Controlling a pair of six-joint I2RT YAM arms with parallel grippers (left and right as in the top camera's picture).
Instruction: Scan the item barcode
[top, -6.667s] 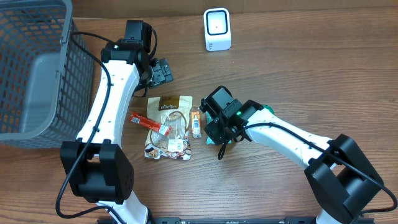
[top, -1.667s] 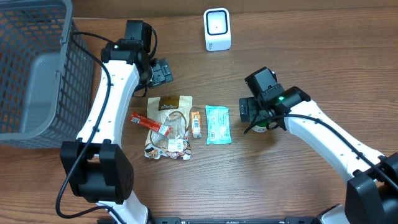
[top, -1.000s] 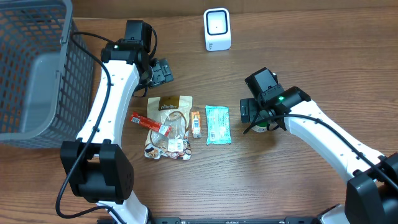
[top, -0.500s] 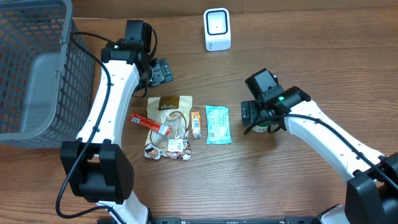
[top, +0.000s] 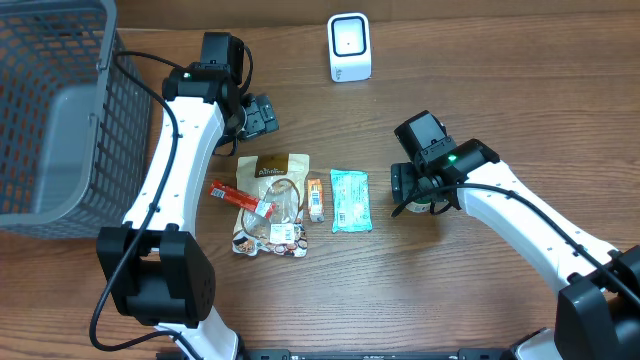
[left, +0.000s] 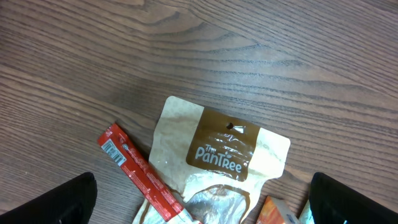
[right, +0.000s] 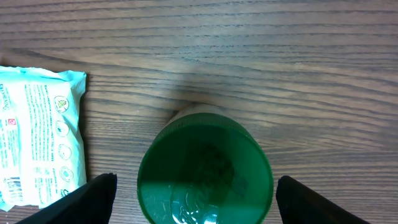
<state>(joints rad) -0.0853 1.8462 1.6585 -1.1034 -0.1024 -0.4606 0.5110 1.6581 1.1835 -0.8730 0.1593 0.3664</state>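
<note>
Jaws of your right gripper (right: 200, 186) are standing spread on both sides of the green container (right: 205, 165), right of the middle of the table (top: 520, 90), so you are grasping, and next you are likely needing a firm pinch before carrying it to the white scanner (top: 349, 47).

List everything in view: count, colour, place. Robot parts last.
basket: 1, grey, far left
scanner: 1, white, top centre
pouch: 1, brown and tan, table middle
stick pack: 1, red, overlapping pouch's left side
snack bar: 1, orange, right of pouch
packet: 1, mint green, right of snack bar
round container: 1, green, right of packet
table: 1, brown wood, under everything
left claw: 1, black, open, beyond pouch's top edge
right claw: 1, black, open, astride round container
</note>
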